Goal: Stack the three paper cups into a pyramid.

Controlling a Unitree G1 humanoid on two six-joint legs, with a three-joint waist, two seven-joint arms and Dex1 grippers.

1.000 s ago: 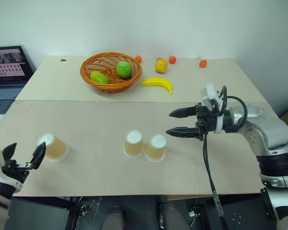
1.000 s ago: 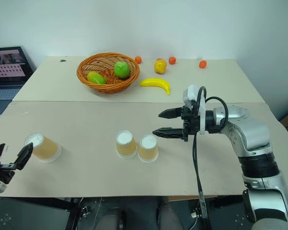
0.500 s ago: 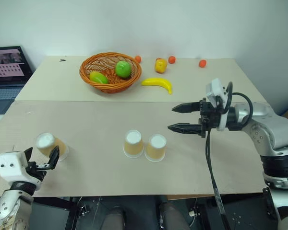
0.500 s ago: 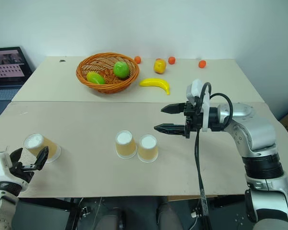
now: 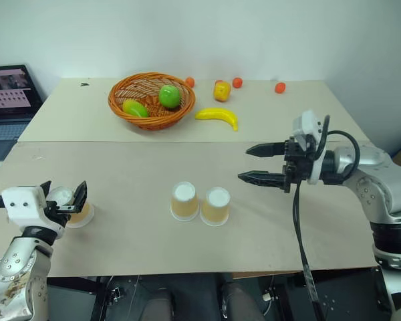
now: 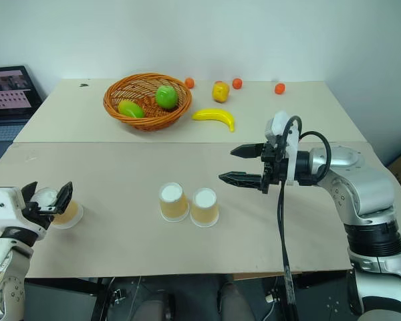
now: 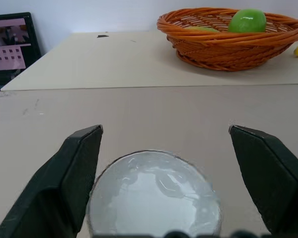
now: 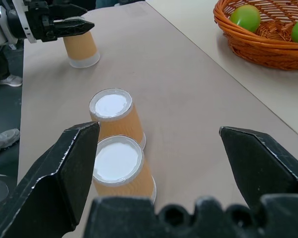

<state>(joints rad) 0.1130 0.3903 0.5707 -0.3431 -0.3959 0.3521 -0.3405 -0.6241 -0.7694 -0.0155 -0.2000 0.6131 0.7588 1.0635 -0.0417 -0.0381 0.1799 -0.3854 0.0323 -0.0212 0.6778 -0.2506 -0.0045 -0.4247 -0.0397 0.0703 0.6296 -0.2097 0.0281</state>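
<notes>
Left hand [image 5: 65, 200] bracketed one upturned paper cup [image 6: 65, 212], fingers apart, near the bench's [image 5: 140, 167] left front edge. Right hand [image 5: 254, 164] hovered spread wide, right of the two touching paper cups [image 5: 200, 204] at centre front. Cups: three. Open bench between lone cup and pair.

Even, bright overhead light is covering the bench [image 5: 120, 174]; shadows are lying soft and short. Wrist views are blurring slightly at close range.
</notes>
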